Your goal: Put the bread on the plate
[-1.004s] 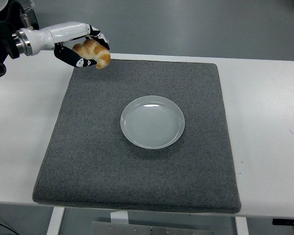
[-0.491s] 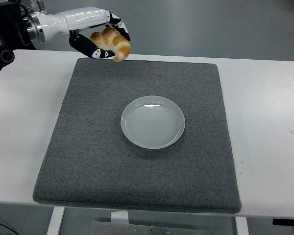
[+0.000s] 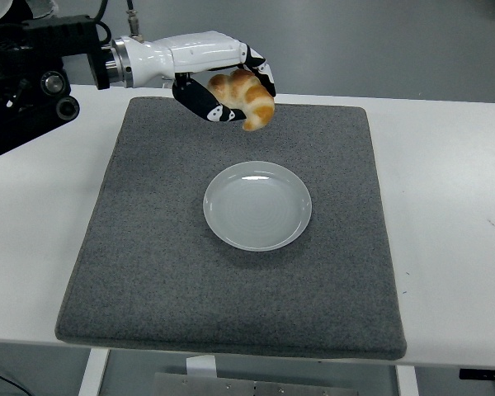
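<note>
Bread (image 3: 247, 97), a croissant, is clamped in the left hand (image 3: 224, 91), fingers curled round its middle, above the mat beyond the plate (image 3: 256, 205). Judged light, soft, easily crushed; a gentle mid-body hold suits.

Left hand (image 3: 223, 87) w/ bread (image 3: 246, 97) hangs over the mat's far edge, raised off the surface, nothing between it & the plate (image 3: 256, 205). The plate lies flat mid-mat, bare, low rim, w/ open grey mat (image 3: 148, 272) on every side, so room to come in from any direction. White table (image 3: 445, 231) to the right of the mat is free too.
</note>
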